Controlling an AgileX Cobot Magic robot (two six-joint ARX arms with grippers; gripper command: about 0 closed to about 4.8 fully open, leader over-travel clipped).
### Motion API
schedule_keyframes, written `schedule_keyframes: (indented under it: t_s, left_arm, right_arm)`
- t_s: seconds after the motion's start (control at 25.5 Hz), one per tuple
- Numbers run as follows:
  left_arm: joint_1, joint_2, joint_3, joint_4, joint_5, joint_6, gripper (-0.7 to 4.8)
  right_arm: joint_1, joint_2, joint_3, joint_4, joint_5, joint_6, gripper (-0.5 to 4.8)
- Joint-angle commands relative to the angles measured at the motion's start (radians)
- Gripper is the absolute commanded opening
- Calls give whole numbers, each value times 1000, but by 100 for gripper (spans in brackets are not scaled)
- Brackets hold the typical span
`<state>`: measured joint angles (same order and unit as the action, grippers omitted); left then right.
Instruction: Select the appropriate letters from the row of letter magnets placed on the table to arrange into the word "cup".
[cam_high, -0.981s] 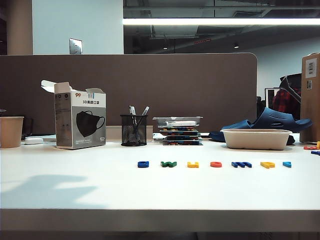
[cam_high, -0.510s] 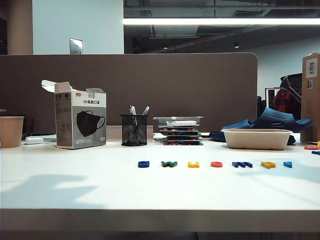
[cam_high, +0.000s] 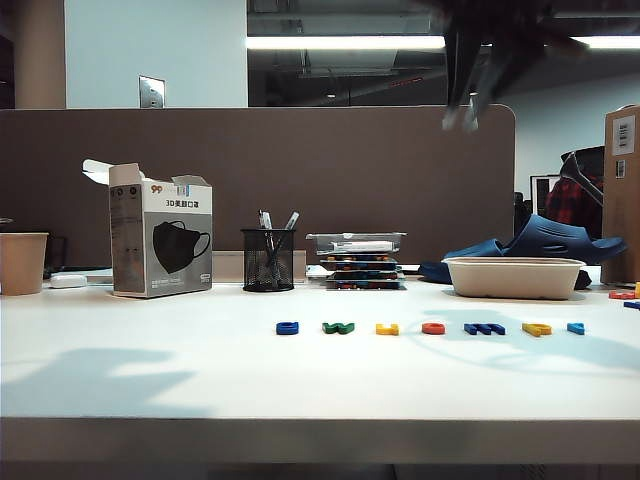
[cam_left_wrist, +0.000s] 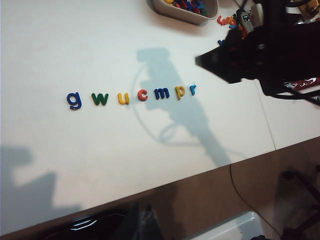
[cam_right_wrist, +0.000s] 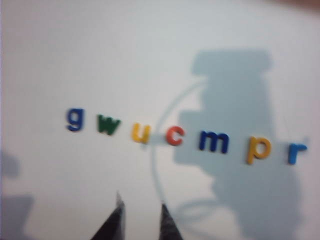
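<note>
The right gripper (cam_high: 462, 118) has come into the exterior view, blurred, high above the right part of the table (cam_high: 150, 380); a second ago and half a second ago no arm showed there. Its two dark fingers (cam_right_wrist: 116, 222) point down with a narrow gap between them and nothing held. In the right wrist view their tips hang over bare tabletop on the near side of the row of letter magnets (cam_right_wrist: 185, 136), below the yellow "u" (cam_right_wrist: 141, 133). A new shadow of the arm falls across the row's right half. The left gripper is shut and holds nothing.

The letters have not moved. The row lies across the middle of the table, parallel to its front edge, and reads "g w u c m p r": the red-orange "c" (cam_right_wrist: 174, 135) sits just right of the "u", and the yellow "p" (cam_right_wrist: 258, 149) is second from the right end.

Near the back edge a face-mask box (cam_high: 162, 243) bears "3D" followed by characters too small to read. Beside it stand a mesh pen cup (cam_high: 268, 259) and, further right, a beige tray (cam_high: 514, 277).
</note>
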<state>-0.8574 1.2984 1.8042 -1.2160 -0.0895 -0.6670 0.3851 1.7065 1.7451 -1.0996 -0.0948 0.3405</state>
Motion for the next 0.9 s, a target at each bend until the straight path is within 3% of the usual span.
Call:
schedule_keyframes:
  t_s: [0.04,0.12,0.47,0.51,0.63,0.9]
  left_arm:
    - [-1,-2,5,6,-2,5,-5]
    - [-1,-2,5,6,-2,5,-5]
    - [-1,-2,5,6,-2,4,-5]
    - [-1,-2,5,6,-2,4,-5]
    - [-1,-2,5,6,-2,4,-5]
    - [-1,-2,5,6,-2,5,-5]
  right_arm:
    - [1,45,5,-23,42,5,117]
    - [1,93,5,-31,52,8,154]
    - [35,217,5,-32,68,111,161]
    - [40,231,5,-29,72,119,173]
    - [50,263,5,-29,85,147,277]
    - [61,309,5,34,120,188,279]
